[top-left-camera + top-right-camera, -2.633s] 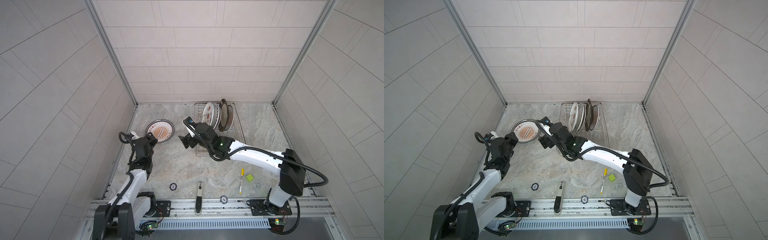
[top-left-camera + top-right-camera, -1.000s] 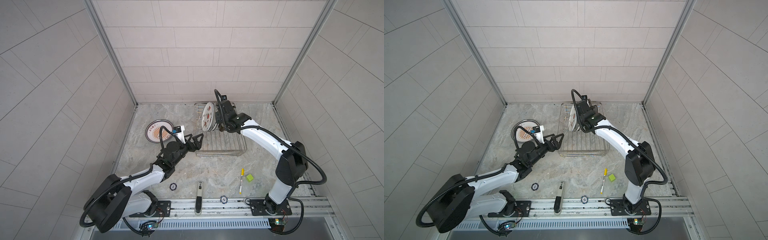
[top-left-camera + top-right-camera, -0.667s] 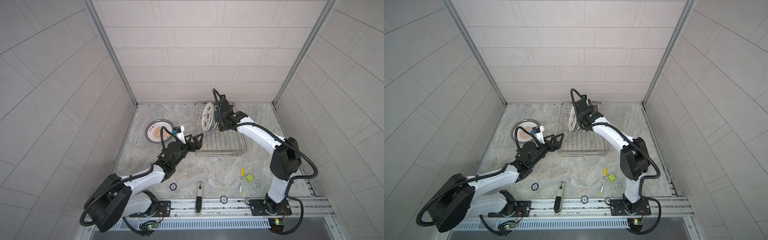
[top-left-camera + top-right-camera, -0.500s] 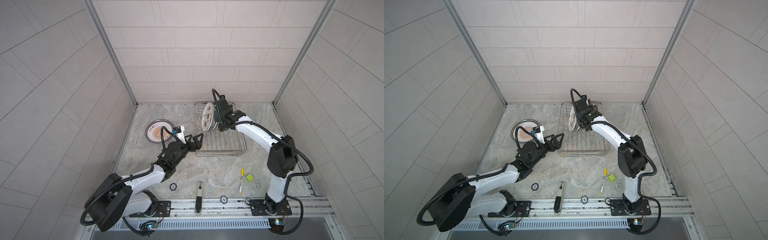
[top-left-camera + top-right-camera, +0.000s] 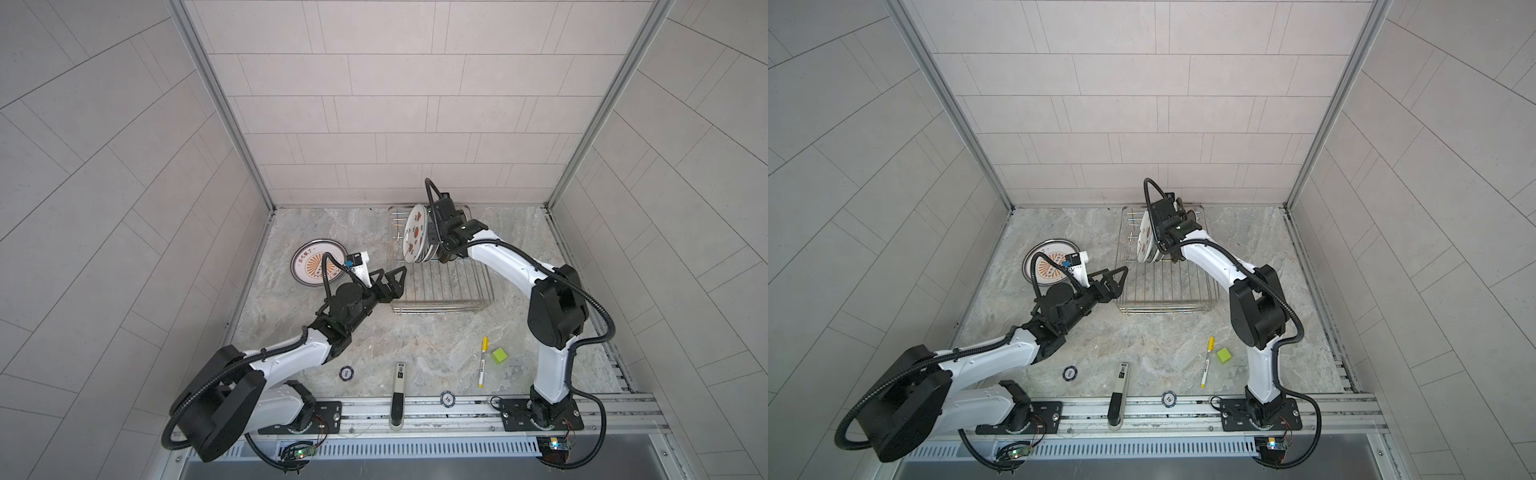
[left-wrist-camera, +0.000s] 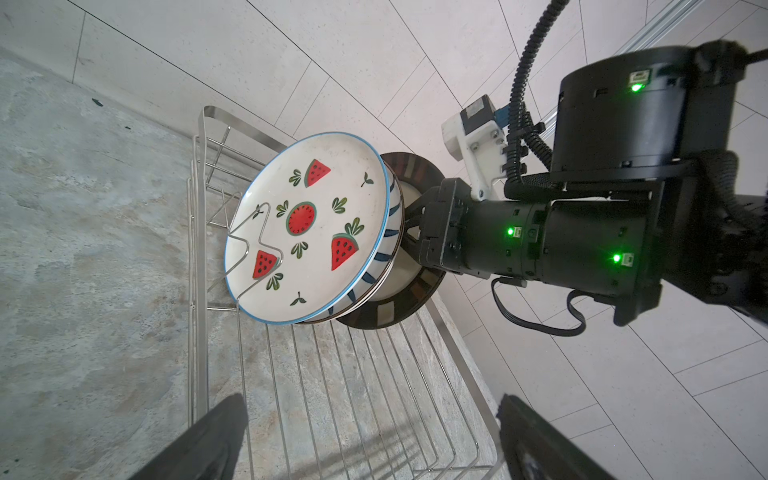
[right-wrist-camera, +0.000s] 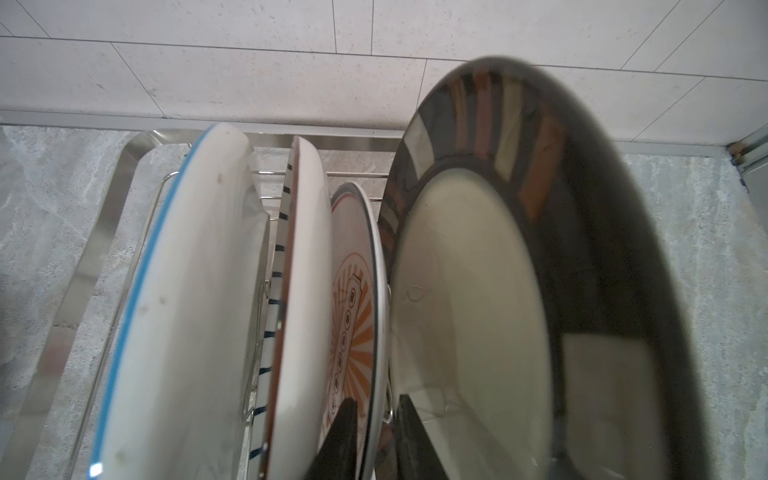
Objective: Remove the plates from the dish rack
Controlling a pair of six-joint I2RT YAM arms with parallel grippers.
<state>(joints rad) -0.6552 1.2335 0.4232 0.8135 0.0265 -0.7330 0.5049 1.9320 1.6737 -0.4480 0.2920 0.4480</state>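
The dish rack (image 5: 449,286) (image 5: 1167,291) holds several plates upright at its far end. A watermelon plate (image 6: 307,237) (image 5: 415,239) stands in front, then a navy-striped plate (image 7: 303,291), an orange sunburst plate (image 7: 353,299) and a large brown-rimmed plate (image 7: 478,291). My right gripper (image 7: 376,444) (image 5: 434,249) reaches down from above, shut on the rim of the sunburst plate in the rack. Another sunburst plate (image 5: 316,264) (image 5: 1050,259) lies flat on the table to the left. My left gripper (image 5: 390,280) (image 6: 370,403) hangs open and empty by the rack's near left corner.
Near the front rail lie two poker chips (image 5: 346,372) (image 5: 446,399), a black-and-white tool (image 5: 399,382), a yellow marker (image 5: 483,361) and a green cube (image 5: 499,355). Tiled walls close in the table at the back and on both sides.
The right arm swung from the rack's left side to the plates and closed on the sunburst plate's rim. The left arm swung right from beside the plate on the table to the rack's corner.
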